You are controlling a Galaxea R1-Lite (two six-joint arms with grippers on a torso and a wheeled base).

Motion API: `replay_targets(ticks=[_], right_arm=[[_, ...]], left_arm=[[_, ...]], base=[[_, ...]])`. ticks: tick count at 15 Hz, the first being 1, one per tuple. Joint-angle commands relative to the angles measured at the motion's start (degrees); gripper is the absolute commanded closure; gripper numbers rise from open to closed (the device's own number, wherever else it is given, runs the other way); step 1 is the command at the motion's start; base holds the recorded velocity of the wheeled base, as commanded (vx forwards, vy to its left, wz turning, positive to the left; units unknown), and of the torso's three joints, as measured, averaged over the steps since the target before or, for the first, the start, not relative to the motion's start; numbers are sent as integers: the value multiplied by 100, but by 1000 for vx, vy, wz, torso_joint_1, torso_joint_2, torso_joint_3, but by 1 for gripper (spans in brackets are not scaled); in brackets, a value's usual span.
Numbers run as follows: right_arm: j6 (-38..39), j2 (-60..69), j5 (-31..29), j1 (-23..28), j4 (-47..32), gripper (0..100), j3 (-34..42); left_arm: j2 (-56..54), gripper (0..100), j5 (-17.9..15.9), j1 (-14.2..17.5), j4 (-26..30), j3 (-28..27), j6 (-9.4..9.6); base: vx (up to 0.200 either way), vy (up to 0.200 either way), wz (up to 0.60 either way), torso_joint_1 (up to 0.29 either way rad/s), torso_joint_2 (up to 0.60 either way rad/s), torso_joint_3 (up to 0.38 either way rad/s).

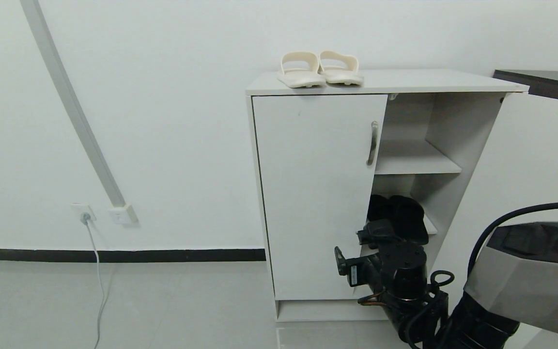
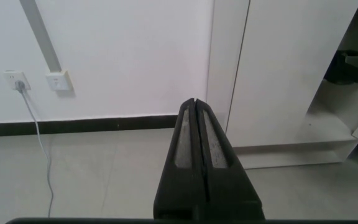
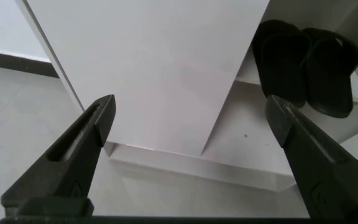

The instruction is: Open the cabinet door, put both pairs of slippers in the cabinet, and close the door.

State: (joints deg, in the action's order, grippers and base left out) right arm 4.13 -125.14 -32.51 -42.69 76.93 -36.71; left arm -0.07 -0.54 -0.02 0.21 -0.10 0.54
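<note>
A white cabinet (image 1: 317, 194) stands against the wall, its left door shut and its right door (image 1: 526, 160) swung wide open. A cream pair of slippers (image 1: 320, 70) rests on the cabinet top. A black pair of slippers (image 1: 400, 218) lies on the lower shelf inside, also seen as the black pair (image 3: 303, 62) in the right wrist view. My right gripper (image 3: 190, 106) is open and holds nothing, low in front of the cabinet just short of the black pair; it appears as the right gripper (image 1: 371, 235) in the head view. My left gripper (image 2: 194, 124) is shut on nothing, low above the floor, facing the cabinet's left side (image 2: 229, 68).
The upper shelf (image 1: 414, 160) is bare. A metal handle (image 1: 372, 143) sits on the shut door's edge. Wall sockets (image 1: 85, 213) with a hanging cable (image 1: 99, 281) and a slanted conduit (image 1: 66, 97) lie to the left. Open tiled floor (image 1: 162, 310) spreads before the cabinet.
</note>
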Motion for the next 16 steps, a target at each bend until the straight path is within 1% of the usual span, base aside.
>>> replay_targets(ticks=[1,7,16], right_arm=[[0,-11,-1,-2,6,0,-3],[-9,-2,-10,-20,23,0,14],[-9,-2,8,6,15,0,-21]], left_arm=[[7,100,1,2,-3,1,-1],[7,100,-8,2,-3,1,25],[7,100,-17,2,-3,1,25]], base=[[0,0,0,22,-320,-276],[0,0,0,76,-421,-342],[0,0,0,150,-475,-326]])
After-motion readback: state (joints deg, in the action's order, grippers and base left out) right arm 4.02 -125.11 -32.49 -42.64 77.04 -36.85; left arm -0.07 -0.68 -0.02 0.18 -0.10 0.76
